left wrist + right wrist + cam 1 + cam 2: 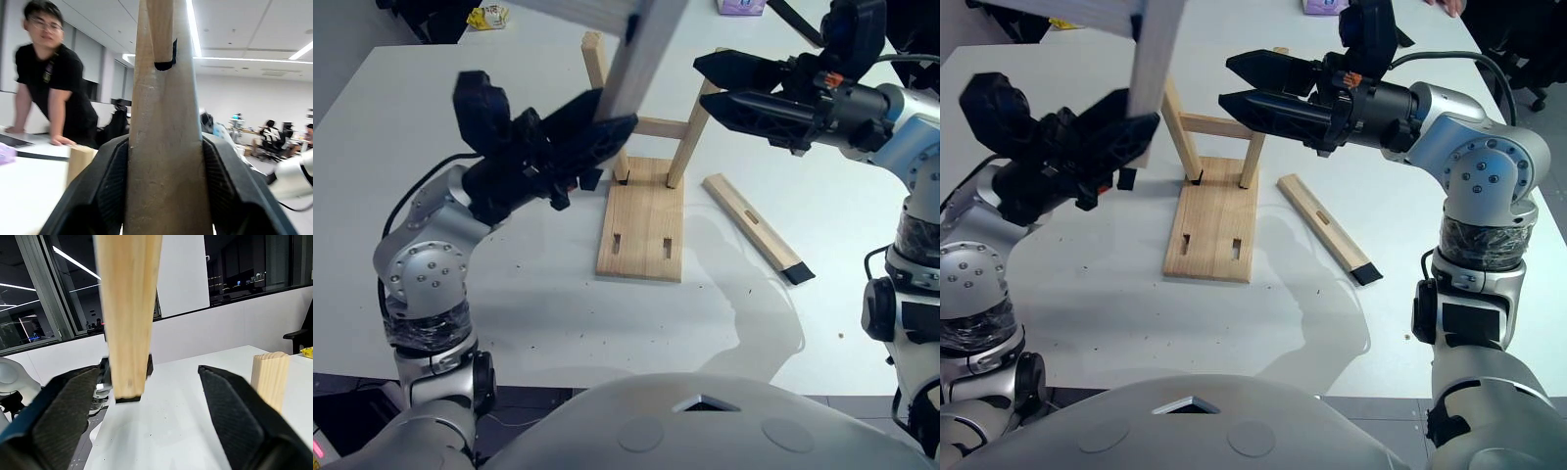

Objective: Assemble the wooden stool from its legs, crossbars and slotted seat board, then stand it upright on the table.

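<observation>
The slotted seat board (641, 220) lies flat on the white table. Two legs joined by a crossbar (661, 127) stand in its far slots. My left gripper (612, 116) is shut on another wooden leg (641, 59), held high and tilted above the board's far left corner; a crossbar runs off its middle. In the left wrist view that leg (164, 147) sits tight between the fingers. My right gripper (701, 82) is open just right of the held leg, not touching it, above the standing legs. In the right wrist view the held leg (128, 308) hangs ahead of the open fingers.
One loose leg (759, 227) with a dark tip lies on the table right of the board. A purple box (741, 7) and a yellow packet (489, 15) sit at the far edge. The near table (509, 294) is bare.
</observation>
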Controlling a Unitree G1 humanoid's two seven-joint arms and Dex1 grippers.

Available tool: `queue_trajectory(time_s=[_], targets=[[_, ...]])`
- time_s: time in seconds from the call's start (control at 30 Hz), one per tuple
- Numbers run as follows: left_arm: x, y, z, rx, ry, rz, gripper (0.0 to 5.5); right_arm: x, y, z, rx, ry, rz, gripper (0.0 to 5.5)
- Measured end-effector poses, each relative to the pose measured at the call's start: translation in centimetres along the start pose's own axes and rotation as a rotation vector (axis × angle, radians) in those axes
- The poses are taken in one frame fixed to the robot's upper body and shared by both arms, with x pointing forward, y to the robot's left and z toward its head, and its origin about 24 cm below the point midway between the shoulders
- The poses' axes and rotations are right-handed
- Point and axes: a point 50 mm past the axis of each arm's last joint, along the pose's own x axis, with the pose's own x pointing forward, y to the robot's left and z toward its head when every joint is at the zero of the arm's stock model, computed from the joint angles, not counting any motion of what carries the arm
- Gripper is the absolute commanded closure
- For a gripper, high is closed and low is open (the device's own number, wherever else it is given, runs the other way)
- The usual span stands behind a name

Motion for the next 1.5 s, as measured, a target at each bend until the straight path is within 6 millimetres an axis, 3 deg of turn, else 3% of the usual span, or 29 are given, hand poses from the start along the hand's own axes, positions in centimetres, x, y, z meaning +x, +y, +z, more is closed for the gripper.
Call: queue_trajectory(time_s=[0.63, 0.87, 1.23, 1.5], targets=[[-1.1, 0.5, -2.1, 0.015, 0.156, -0.075, 3.49, 0.9, 0.9, 0.2, 0.023, 0.055, 0.171, 1.74], [-1.3, 0.3, -2.9, -0.005, 0.169, -0.082, 3.49, 0.5, -0.1, 0.7, 0.048, -0.006, 0.106, 1.74], [-1.3, 0.1, -2.9, -0.005, 0.17, -0.098, 3.49, 0.8, 0.9, 0.6, 0.081, 0.002, 0.169, 3.33], [-1.3, 0.1, -3.2, -0.019, 0.18, -0.114, 3.49, 0.8, 1.1, 0.3, 0.091, 0.018, 0.156, 3.39]])
